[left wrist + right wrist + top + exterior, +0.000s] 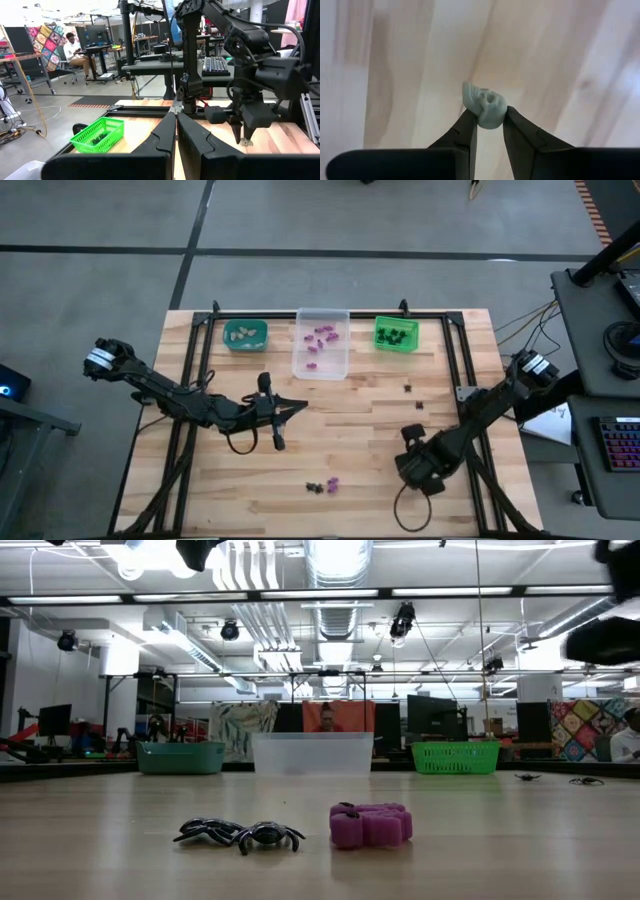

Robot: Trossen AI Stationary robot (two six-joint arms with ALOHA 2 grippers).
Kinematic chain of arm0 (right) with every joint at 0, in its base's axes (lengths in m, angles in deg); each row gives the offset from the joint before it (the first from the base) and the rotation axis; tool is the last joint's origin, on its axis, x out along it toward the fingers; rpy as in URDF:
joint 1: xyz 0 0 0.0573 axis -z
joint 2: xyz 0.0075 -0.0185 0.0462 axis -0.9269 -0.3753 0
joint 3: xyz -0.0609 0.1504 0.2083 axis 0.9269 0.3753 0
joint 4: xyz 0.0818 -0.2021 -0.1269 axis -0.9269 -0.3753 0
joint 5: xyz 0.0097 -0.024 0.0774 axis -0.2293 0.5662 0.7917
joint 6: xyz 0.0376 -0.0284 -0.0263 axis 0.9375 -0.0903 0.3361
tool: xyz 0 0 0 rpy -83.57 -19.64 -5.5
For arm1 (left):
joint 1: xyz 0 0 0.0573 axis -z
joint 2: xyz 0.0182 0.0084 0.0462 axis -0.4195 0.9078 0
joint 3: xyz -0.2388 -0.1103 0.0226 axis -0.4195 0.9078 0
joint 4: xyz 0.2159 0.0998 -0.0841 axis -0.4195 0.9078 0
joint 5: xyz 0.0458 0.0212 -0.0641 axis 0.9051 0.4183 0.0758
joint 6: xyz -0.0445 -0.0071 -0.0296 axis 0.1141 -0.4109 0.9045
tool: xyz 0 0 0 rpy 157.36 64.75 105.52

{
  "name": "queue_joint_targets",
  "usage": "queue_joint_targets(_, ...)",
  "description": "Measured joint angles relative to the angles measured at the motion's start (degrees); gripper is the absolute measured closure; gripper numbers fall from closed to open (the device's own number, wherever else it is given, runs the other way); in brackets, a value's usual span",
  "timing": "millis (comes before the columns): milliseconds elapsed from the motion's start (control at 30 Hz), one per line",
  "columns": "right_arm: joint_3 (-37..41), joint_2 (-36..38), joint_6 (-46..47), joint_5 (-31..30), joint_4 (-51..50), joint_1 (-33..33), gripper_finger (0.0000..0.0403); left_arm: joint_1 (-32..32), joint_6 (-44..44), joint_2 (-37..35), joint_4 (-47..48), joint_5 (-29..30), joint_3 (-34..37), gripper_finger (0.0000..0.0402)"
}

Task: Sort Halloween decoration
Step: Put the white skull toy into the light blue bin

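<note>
Pale beige skull trinket (486, 106) sitting clamped between the fingertips of the right gripper (489, 117), just above the wooden table (360, 420), in the lower right of the high view. Right gripper (418, 463) pointing down at the boards there, jaws closed on the skull.

Purple trinket (371, 825) and two black spider trinkets (240, 833) lying loose on the table at lower centre of the high view, the spiders touching each other and just beside the purple piece. Two more black trinkets (553, 778) lying right of centre, nearer the bins.

Left gripper (297, 409) hovering at centre left of the high view, jaws pressed together on nothing, well apart from all trinkets.

Three bins lining the upper edge of the table: teal bin (245, 334) holding beige pieces, clear bin (321, 345) holding purple pieces, green bin (396, 333) holding black pieces.

Person (75, 47) sitting at a desk in the room beyond, upper left of the left wrist view.
</note>
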Motion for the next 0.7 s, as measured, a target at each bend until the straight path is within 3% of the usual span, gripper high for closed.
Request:
queue_joint_targets(267, -3.0, 1.3, -8.6, -4.8, 13.3, 11.9, 0.0334, 0.2, -1.7, -1.6, 0.0, 0.1, 0.0, 0.0402)
queue_joint_targets(500, -3.1, 0.8, -19.3, -4.7, 36.2, 25.2, 0.0335, 1.2, -4.5, -6.1, 1.3, 0.6, 0.0, 0.0402)
queue_joint_targets(700, -4.1, -2.3, -26.2, -1.7, 55.2, 35.3, 0.0335, 3.7, -9.4, -12.8, 5.3, 7.7, 0.0, 0.0402)
